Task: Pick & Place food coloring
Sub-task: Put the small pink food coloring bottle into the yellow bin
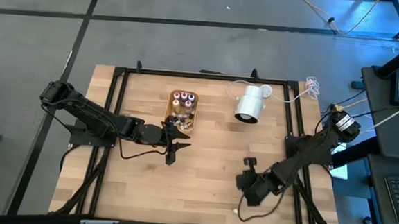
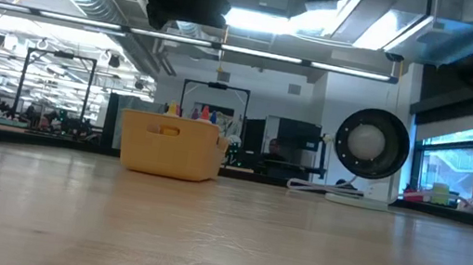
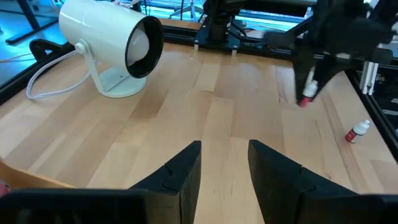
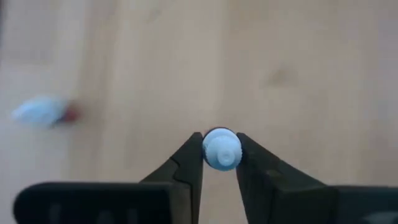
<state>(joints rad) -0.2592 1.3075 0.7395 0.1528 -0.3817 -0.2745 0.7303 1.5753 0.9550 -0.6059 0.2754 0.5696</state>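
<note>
The orange tray (image 1: 184,110) at the table's far middle holds several food coloring bottles (image 1: 183,97); their tops show over its rim in the low view (image 2: 188,111). My right gripper (image 4: 221,163), over the table's near right (image 1: 249,168), is shut on one small bottle (image 3: 306,94) with a white cap and a red body. Another bottle (image 3: 357,132) stands upright on the wood by the near edge (image 1: 236,211). My left gripper (image 3: 224,167) hovers open just in front of the tray (image 1: 172,154), with nothing between its fingers. My right gripper pinches the bottle's white cap (image 4: 222,149) between its two fingertips, one on either side. The fingers come steeply from above. The bottle hangs below them, cap up, with its red body (image 3: 304,102) clear of the table.
A large white cylinder lamp (image 1: 248,104) lies at the far right with its cord (image 1: 284,96) trailing toward the right rail. A black frame (image 1: 116,107) borders the wooden top. Bare wood lies between the two grippers.
</note>
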